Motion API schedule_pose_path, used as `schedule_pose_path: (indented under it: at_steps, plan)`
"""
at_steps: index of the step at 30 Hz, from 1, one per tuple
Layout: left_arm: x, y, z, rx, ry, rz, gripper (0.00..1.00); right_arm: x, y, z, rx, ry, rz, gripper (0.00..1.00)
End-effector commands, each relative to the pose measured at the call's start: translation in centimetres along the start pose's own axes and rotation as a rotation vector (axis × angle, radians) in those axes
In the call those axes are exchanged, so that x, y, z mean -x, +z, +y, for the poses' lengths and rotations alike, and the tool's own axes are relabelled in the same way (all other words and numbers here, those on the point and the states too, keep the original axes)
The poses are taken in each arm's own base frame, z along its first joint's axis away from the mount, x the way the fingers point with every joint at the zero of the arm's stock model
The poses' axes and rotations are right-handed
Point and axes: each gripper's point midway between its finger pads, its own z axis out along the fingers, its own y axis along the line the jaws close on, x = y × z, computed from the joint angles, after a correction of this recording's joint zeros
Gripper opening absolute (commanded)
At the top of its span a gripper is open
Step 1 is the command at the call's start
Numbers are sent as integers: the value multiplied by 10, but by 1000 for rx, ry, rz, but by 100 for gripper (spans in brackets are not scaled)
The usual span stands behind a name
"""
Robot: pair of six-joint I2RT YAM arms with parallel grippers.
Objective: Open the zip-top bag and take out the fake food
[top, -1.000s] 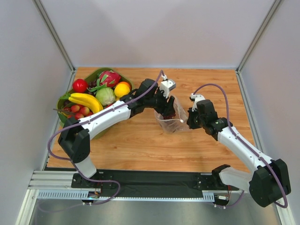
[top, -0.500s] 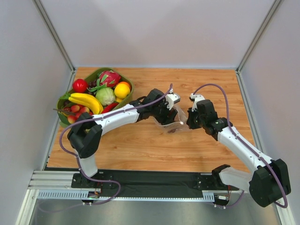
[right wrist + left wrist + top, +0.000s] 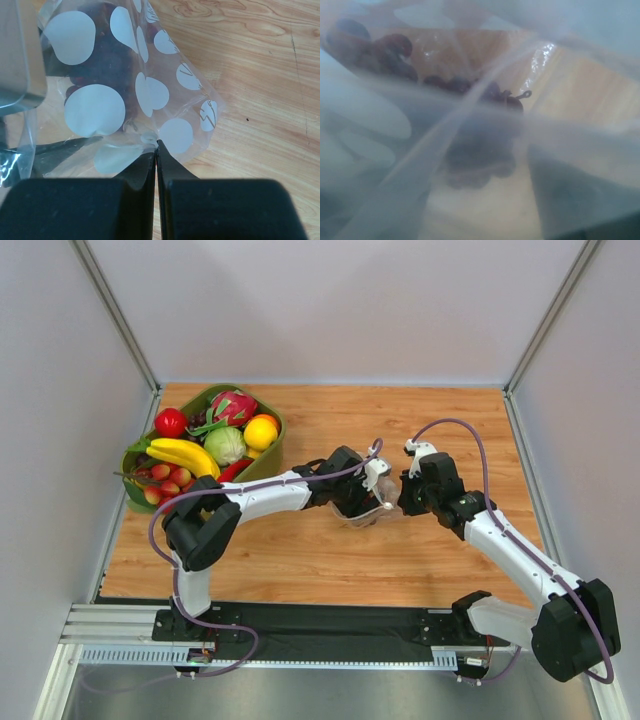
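The clear zip-top bag [image 3: 362, 512] with whitish dots lies mid-table between my two grippers. My right gripper [image 3: 156, 144] is shut on the bag's edge [image 3: 150, 137], jaws pressed together; in the top view it [image 3: 402, 498] is at the bag's right side. A dark purple grape bunch [image 3: 107, 60] sits inside the bag and also shows in the left wrist view [image 3: 465, 87]. My left gripper [image 3: 374, 498] is pushed into the bag's mouth from the left. Plastic covers the left wrist view, so its fingers are hidden.
An olive-green bin [image 3: 272, 454] at the back left holds a banana [image 3: 180, 453], a red round fruit [image 3: 170, 422], a yellow-orange fruit [image 3: 261, 430], a pink dragon fruit [image 3: 233, 405] and a green cabbage [image 3: 225, 445]. Grey walls enclose the wooden table [image 3: 450, 430].
My left arm has lowered, moving its gripper down into the bag. The bag has sunk lower towards the table. The right arm has not moved.
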Motion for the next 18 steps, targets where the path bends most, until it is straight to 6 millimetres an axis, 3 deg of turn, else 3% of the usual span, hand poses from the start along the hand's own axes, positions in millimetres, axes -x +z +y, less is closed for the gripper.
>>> schedule_pose_path:
  at_steps: [1, 3, 8, 14, 16, 18]
  plan:
    - [0, 8, 8, 48, 35, -19, 80, 15, -6, 2, 7, 3, -52, 0]
    - [-1, 11, 11, 67, 34, -14, 78, 15, -6, 2, 4, 3, -50, 0]
    - [-12, 17, 19, 108, 23, 23, 59, 14, -5, 2, 6, 4, -50, 0]
    - [-4, 7, 18, 118, 22, -4, 21, 15, -5, 0, -2, 6, -53, 0]
    - [6, -1, 14, 105, 21, -37, 8, 15, -5, -1, -7, 6, -53, 0]
    - [18, -11, 6, 76, 24, -73, 1, 14, -5, -2, -10, 8, -52, 0]
